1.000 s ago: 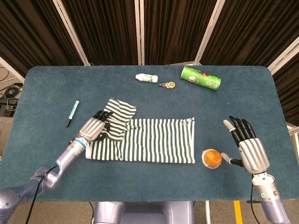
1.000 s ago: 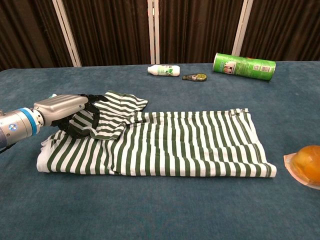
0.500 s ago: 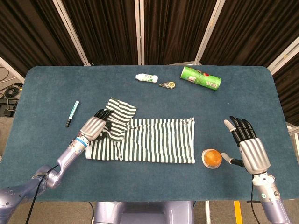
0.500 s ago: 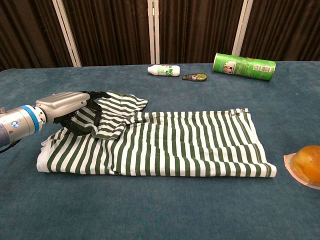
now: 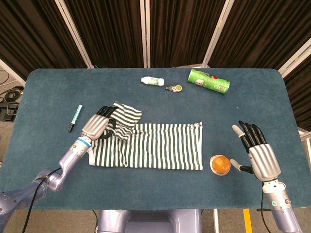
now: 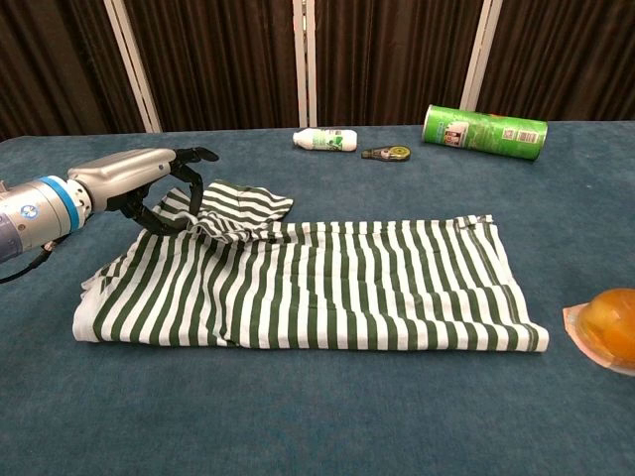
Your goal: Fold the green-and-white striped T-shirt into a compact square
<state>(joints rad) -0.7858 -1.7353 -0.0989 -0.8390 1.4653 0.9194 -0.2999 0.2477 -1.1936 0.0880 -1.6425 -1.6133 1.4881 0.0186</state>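
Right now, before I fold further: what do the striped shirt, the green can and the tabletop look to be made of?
T-shirt: soft knit fabric, matte; it drapes and wrinkles where the left hand lifts the sleeve. Green can: probably cardboard or thin metal under a glossy printed wrap, with a sheen along its side; which one is unclear. Table: blue felt-like or carpet-like covering, matte and slightly fuzzy.

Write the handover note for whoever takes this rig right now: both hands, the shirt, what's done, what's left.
Left robot hand: pinching the sleeve at the striped T-shirt's far-left corner, lifted slightly.
Right robot hand: open, empty, hovering beside the orange.
Shirt: flat mid-table, already a long rectangle.
Done: lengthwise fold.
Left: tuck the sleeve in, then fold crosswise into a square.
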